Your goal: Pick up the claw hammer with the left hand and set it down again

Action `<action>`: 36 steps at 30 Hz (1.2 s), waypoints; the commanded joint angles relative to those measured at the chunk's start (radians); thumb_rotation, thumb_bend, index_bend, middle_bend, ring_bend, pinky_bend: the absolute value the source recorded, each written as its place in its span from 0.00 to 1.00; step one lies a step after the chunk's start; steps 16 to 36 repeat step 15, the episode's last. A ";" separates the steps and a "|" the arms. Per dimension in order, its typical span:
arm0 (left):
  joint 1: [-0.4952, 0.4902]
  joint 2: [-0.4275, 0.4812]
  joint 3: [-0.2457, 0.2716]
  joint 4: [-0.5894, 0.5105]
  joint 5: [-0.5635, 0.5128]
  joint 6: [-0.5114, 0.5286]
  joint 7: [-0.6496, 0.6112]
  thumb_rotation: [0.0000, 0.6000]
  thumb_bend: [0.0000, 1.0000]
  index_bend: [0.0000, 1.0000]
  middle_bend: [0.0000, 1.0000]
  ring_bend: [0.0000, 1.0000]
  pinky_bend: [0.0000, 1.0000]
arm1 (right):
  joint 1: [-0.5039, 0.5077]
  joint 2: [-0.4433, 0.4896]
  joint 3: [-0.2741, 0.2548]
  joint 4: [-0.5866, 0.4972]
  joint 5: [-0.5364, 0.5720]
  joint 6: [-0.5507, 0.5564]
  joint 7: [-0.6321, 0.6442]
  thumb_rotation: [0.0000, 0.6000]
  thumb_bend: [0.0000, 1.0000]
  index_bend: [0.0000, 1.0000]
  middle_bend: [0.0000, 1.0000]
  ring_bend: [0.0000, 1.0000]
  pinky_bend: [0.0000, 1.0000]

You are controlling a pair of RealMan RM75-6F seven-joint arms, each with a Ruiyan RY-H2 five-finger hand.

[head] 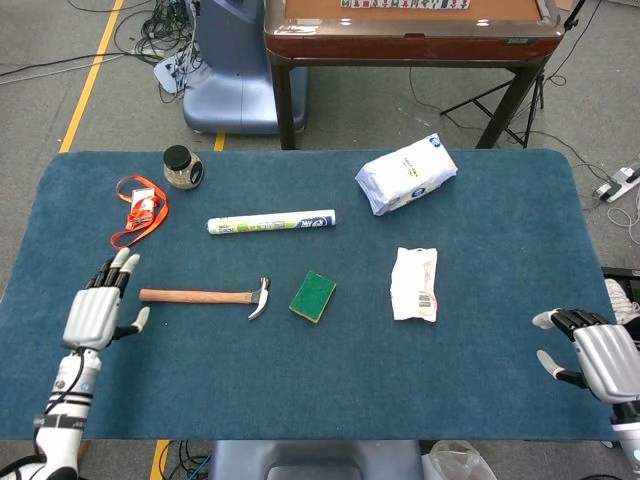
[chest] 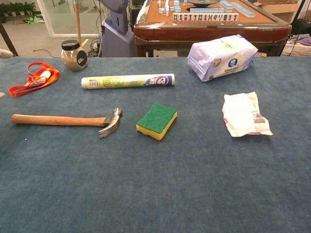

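Observation:
The claw hammer (head: 205, 297) lies flat on the blue table, wooden handle pointing left and metal head (chest: 111, 123) toward the green sponge. My left hand (head: 95, 312) hovers by the table's left edge, fingers spread, holding nothing, a short gap left of the handle's end. In the chest view only a sliver of it shows at the left border. My right hand (head: 590, 356) stays at the table's right front corner, fingers apart and empty.
A green-and-yellow sponge (chest: 156, 120) lies just right of the hammer head. Behind it lies a rolled tube (chest: 128, 80). A jar (chest: 74, 55) and orange lanyard (chest: 32, 77) sit at the back left. A white pack (chest: 222, 56) and a crumpled wrapper (chest: 244, 114) lie to the right.

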 commanded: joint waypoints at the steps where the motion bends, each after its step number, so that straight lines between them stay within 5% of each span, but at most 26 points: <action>1: 0.093 0.056 0.056 -0.093 0.035 0.104 0.043 1.00 0.32 0.04 0.00 0.00 0.16 | 0.004 -0.010 -0.005 0.010 -0.017 0.002 0.006 1.00 0.28 0.39 0.43 0.36 0.43; 9: 0.220 0.083 0.141 -0.198 0.173 0.253 0.111 1.00 0.32 0.07 0.00 0.00 0.16 | 0.005 -0.039 -0.006 0.033 -0.075 0.052 0.019 1.00 0.28 0.39 0.43 0.36 0.43; 15: 0.277 0.056 0.160 -0.205 0.258 0.316 0.140 1.00 0.31 0.07 0.00 0.00 0.16 | 0.003 -0.040 -0.003 0.028 -0.080 0.070 0.014 1.00 0.28 0.39 0.43 0.36 0.43; 36: 0.277 0.056 0.160 -0.205 0.258 0.316 0.140 1.00 0.31 0.07 0.00 0.00 0.16 | 0.003 -0.040 -0.003 0.028 -0.080 0.070 0.014 1.00 0.28 0.39 0.43 0.36 0.43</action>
